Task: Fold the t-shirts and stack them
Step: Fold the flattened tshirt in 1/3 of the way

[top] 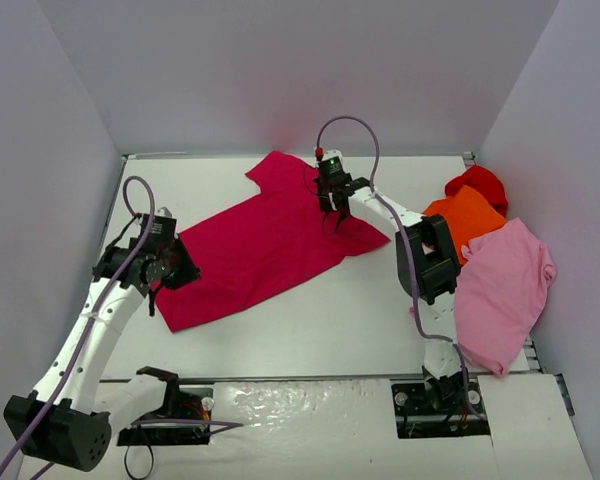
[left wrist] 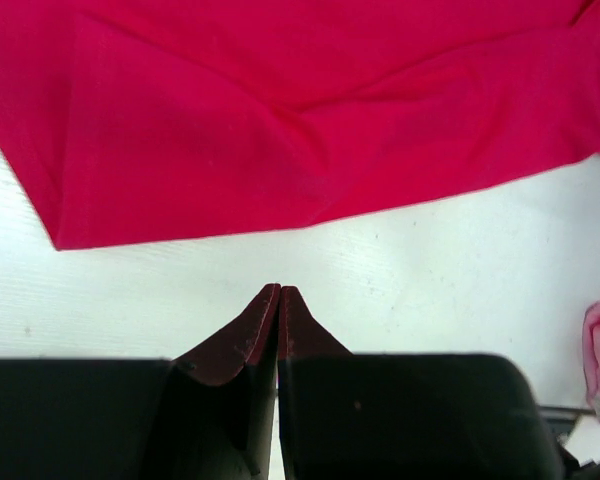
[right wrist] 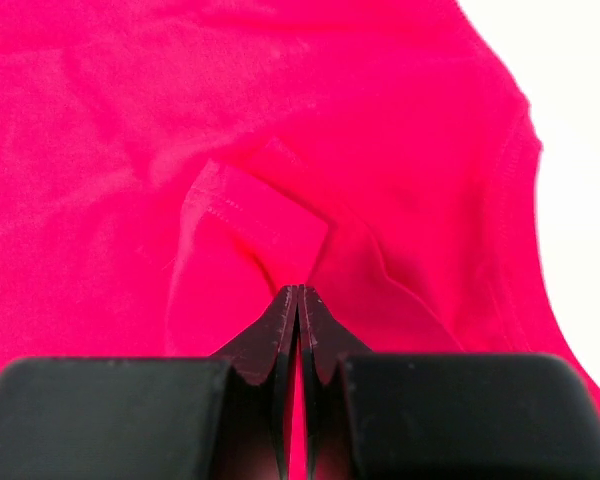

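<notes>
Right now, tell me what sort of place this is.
Likely a robot lab cell for folding laundry: white table boxed in by plain walls, two arms bolted at its edge, crimson t-shirt laid out.

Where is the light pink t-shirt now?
In the top view, the light pink t-shirt lies at the table's right edge, right of the right arm, bordering the orange t-shirt behind it.

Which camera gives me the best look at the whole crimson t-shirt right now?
Top external: the crimson t-shirt lies spread out there, almost its whole outline visible. Left wrist shows only one hem corner; right wrist only a close patch with a small raised fold.
</notes>
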`<act>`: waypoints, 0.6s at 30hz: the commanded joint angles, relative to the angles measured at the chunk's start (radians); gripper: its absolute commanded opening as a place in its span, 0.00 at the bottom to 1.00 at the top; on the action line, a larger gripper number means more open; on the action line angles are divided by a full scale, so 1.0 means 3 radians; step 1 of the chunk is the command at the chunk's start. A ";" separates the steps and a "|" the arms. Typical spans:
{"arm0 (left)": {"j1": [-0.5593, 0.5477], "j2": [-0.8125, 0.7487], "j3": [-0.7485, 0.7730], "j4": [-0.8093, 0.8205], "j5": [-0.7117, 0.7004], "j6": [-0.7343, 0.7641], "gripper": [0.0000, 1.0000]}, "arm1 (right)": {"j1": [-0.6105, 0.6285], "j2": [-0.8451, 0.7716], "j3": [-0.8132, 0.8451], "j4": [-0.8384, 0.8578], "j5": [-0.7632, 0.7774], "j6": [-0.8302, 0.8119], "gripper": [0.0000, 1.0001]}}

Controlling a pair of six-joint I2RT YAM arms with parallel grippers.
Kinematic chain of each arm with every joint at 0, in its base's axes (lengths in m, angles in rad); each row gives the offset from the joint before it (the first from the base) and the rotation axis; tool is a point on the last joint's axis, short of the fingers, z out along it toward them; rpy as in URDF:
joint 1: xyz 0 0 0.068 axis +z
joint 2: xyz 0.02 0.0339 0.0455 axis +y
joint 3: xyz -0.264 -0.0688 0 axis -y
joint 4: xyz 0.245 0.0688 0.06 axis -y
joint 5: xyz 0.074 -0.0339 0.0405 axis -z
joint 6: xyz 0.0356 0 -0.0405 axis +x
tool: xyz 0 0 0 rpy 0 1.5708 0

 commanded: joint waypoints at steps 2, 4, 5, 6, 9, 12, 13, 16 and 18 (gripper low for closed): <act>-0.0005 0.0198 -0.0233 0.0290 0.0540 -0.0043 0.00 | -0.0216 0.0378 0.0328 -0.0088 0.0067 -0.0165 0.00; -0.0006 0.0234 -0.0412 0.0452 0.0609 -0.0095 0.00 | -0.0301 0.0421 0.0337 -0.0084 0.0064 -0.0154 0.00; -0.0008 0.0255 -0.0484 0.0540 0.0610 -0.0126 0.00 | -0.0331 0.0429 0.0337 -0.0084 0.0080 -0.0158 0.00; -0.0009 0.0278 -0.0549 0.0616 0.0606 -0.0153 0.00 | -0.0362 0.0433 0.0336 -0.0084 0.0096 -0.0162 0.00; -0.0016 0.0380 -0.0575 0.0667 0.0432 -0.0151 0.00 | -0.0448 0.0354 0.0273 -0.0079 0.0156 -0.0185 0.00; -0.0025 0.0500 -0.0508 0.0722 0.0227 -0.0140 0.00 | -0.0497 0.0283 0.0210 -0.0075 0.0183 -0.0182 0.00; -0.0029 0.0652 -0.0450 0.0712 0.0225 -0.0099 0.00 | -0.0513 0.0259 0.0175 -0.0071 0.0190 -0.0187 0.00; -0.0066 0.1178 -0.0253 0.0669 0.0196 0.0023 0.00 | -0.0532 0.0195 0.0056 -0.0058 0.0209 -0.0213 0.00; -0.0098 0.1414 -0.0155 0.0697 0.0098 0.0042 0.00 | -0.0532 0.0164 -0.0012 -0.0034 0.0228 -0.0230 0.00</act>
